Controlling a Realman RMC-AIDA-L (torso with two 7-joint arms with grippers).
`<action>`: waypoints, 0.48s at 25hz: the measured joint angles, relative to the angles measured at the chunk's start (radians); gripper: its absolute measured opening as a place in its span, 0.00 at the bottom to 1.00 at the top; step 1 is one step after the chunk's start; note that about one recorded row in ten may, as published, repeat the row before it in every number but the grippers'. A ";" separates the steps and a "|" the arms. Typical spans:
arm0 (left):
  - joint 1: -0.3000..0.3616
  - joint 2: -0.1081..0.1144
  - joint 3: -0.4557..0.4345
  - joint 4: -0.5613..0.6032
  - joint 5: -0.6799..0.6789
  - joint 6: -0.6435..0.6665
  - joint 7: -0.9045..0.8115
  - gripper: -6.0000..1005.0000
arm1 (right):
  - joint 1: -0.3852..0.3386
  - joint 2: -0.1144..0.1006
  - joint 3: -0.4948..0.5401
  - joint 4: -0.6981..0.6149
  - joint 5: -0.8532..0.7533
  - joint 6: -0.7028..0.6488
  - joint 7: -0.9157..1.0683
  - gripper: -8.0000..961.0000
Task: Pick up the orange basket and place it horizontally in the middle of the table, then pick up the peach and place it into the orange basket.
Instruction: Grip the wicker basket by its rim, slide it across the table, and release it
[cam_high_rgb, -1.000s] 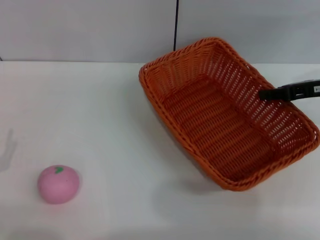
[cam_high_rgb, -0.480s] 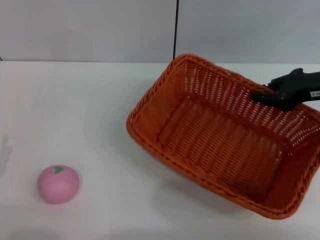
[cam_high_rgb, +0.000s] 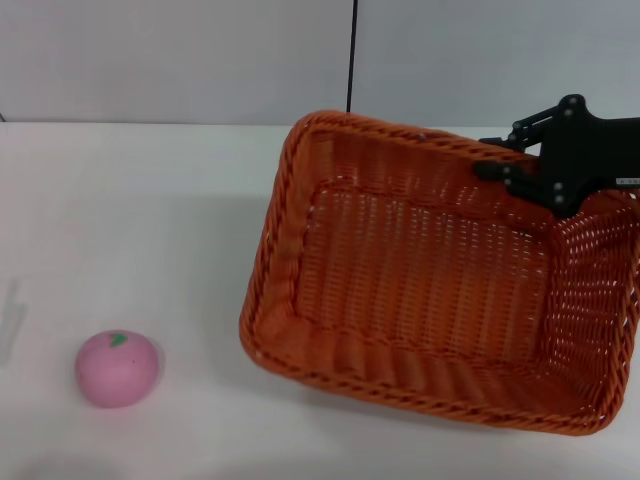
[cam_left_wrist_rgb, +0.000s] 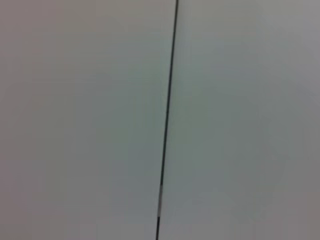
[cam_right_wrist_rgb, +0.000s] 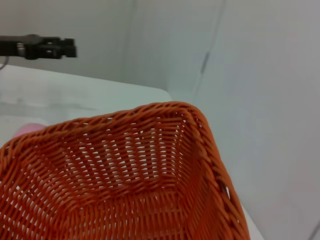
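The orange basket (cam_high_rgb: 420, 290) hangs tilted above the right half of the white table (cam_high_rgb: 150, 210), its open inside facing the head camera and its long side running roughly left to right. My right gripper (cam_high_rgb: 505, 162) is shut on the basket's far rim near the right corner. The right wrist view looks down into the orange basket (cam_right_wrist_rgb: 125, 190) along that rim. The pink peach (cam_high_rgb: 117, 368), green mark on top, rests alone at the table's front left, well apart from the basket. Far off in the right wrist view my left gripper (cam_right_wrist_rgb: 39, 46) shows as a dark bar above the table.
A pale wall with a thin black vertical seam (cam_high_rgb: 352, 55) stands behind the table. The left wrist view shows only that wall and the seam (cam_left_wrist_rgb: 167, 120). White tabletop stretches between the peach and the basket.
The basket has swung round from a diagonal to a nearly left-right lie and risen toward the head camera. The right gripper turned with it, still holding the rim. The peach has not moved.
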 joint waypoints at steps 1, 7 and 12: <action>0.003 0.000 0.003 0.000 0.000 -0.007 0.001 0.78 | 0.008 0.000 -0.007 0.003 -0.001 -0.010 -0.026 0.17; 0.020 0.000 0.007 0.001 0.001 -0.028 0.002 0.77 | 0.016 -0.001 -0.058 0.011 -0.002 -0.007 -0.094 0.17; 0.022 -0.001 0.008 0.000 0.001 -0.030 0.002 0.77 | 0.029 0.003 -0.102 0.014 -0.043 0.011 -0.130 0.17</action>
